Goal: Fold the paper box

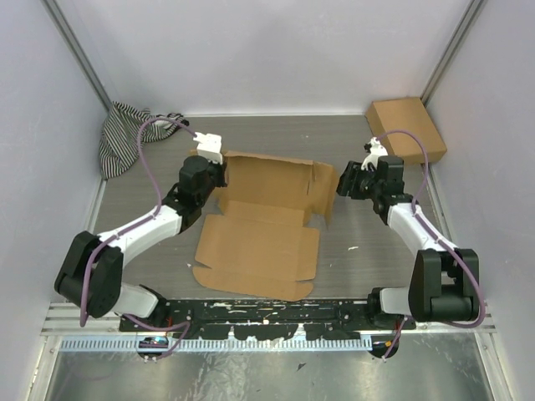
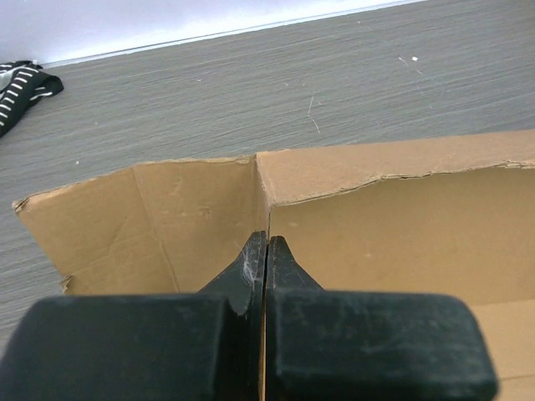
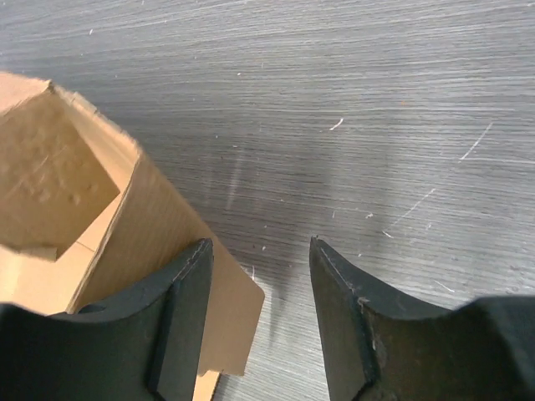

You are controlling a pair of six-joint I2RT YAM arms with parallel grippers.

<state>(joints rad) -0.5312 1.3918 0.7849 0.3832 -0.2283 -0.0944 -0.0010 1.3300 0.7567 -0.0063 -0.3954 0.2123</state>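
— Counter point(image 1: 368, 251), grey and wood-grained, is enclosed by pale walls point(image 1: 276, 50). Paper box point(image 1: 267, 217)?
— Laid mid-counter. Left jaws are clamped on it; right jaws are held apart beside it.

Paper box point(image 1: 259, 225): plain brown. Small box point(image 1: 407, 125): matching brown. Cloth point(image 1: 125, 138): black-and-white stripes. Table point(image 1: 368, 251): grey, wood-grained with fine pale scratches. Left arm point(image 1: 146, 225) and right arm point(image 1: 414, 221): white links, black joints.
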